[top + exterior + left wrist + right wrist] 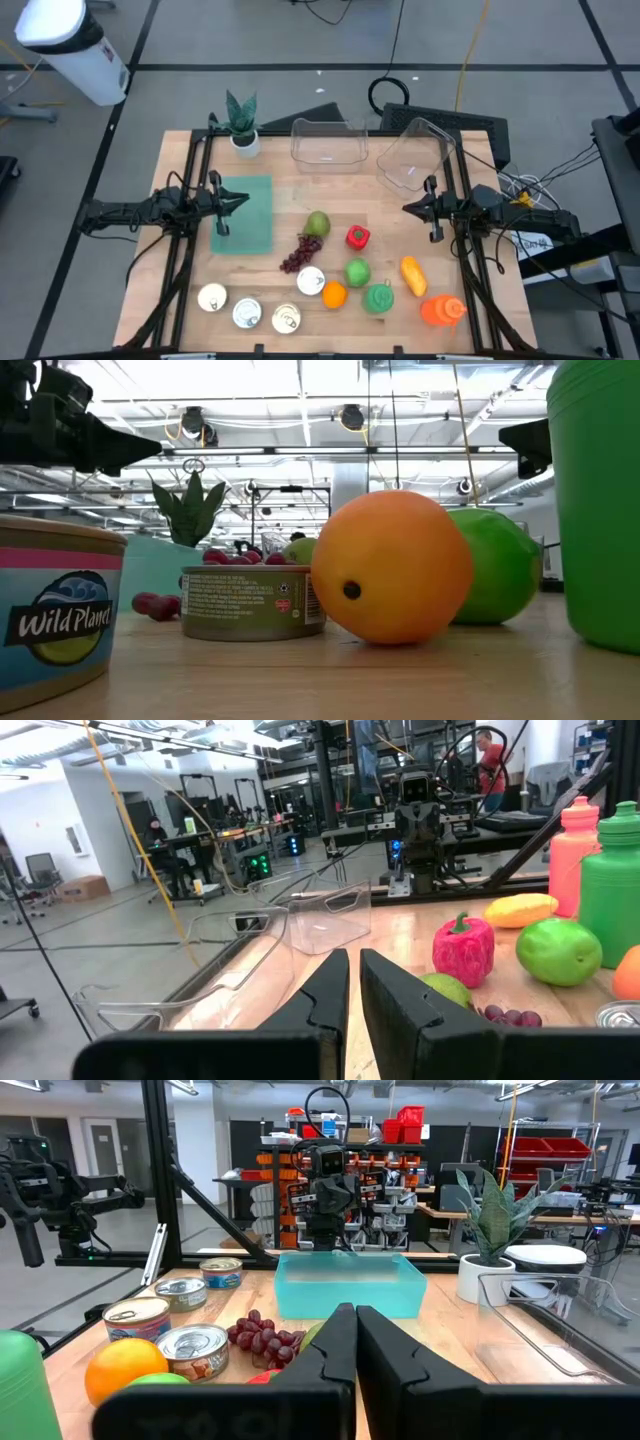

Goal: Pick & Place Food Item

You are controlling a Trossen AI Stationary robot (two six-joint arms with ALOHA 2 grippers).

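Nothing's grabbed yet: food sits mid-tabletop (400,215), clear bins (325,140) at the far edge. Left claw (243,200) over the teal mat (245,235) is slightly open and right claw (408,208) is pressed together, both empty. Spread wide first, then drop straight onto the red pepper (357,237).

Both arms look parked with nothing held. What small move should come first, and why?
Probably open the left gripper wider, slightly open and empty above the teal cutting board, and ease it toward the purple grape bunch, the nearest food. The right gripper is shut, waiting near the clear plastic bins.
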